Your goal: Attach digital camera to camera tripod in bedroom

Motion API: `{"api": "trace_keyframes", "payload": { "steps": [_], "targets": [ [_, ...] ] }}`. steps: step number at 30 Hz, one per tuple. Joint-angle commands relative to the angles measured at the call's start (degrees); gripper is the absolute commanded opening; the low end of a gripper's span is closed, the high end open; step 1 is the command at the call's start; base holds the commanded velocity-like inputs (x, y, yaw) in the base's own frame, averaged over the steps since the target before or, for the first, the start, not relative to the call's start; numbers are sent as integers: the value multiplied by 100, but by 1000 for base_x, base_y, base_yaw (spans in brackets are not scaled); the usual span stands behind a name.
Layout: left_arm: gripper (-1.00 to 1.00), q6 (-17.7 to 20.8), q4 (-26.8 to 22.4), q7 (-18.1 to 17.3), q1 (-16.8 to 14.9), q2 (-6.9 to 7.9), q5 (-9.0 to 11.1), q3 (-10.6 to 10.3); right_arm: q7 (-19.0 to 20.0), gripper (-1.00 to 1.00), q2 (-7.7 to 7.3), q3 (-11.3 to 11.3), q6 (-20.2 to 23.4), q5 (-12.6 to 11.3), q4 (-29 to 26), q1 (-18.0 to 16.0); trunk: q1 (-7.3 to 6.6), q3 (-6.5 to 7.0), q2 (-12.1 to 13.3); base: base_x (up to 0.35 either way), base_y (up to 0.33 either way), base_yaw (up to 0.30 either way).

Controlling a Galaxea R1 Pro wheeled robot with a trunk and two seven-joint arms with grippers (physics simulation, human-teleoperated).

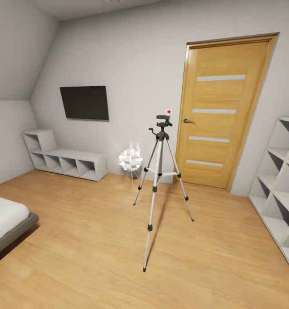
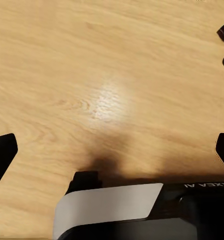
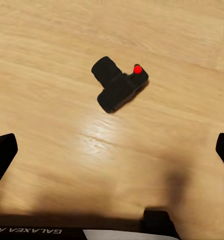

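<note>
digital camera point(image 3: 119, 85) lay on the wood floor point(image 3: 52, 45) between the right end effector's point(image 3: 112, 150) wide-spread fingertips point(image 3: 2, 152), left end effector point(image 2: 112, 150) spread wide over bare floor, camera tripod point(image 1: 161, 180) stood near the door point(image 1: 219, 111)

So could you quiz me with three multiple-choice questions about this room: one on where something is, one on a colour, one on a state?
1. Where does the digital camera lie?
A. on the wood floor
B. on the bed
C. on a shelf

2. What colour is the camera's round button?
A. blue
B. red
C. green

3. How is the wooden door?
A. wide open
B. off its hinges
C. closed

Answers: 1 A, the right wrist view shows it on floorboards; 2 B, a red dot sits on top; 3 C, it sits flush in its frame behind the camera tripod.
</note>
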Motion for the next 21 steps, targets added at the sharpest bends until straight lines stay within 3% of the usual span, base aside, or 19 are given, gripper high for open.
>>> {"api": "trace_keyframes", "payload": {
  "steps": [1,9,21],
  "targets": [
    [100,-7,-6,-1,1,1,-7,-4,3,100,1,-3,-18,0,3,-2,0,-5,-3,0,-207,262],
    [100,-7,-7,-1,1,0,-7,-4,3,100,1,-3,-18,0,3,-2,0,-5,-3,0,-76,176],
    [100,-9,-7,-1,1,1,-7,-4,3,100,-4,-3,-18,-1,3,-2,0,-16,-3,0,-72,21]
  ]
}}
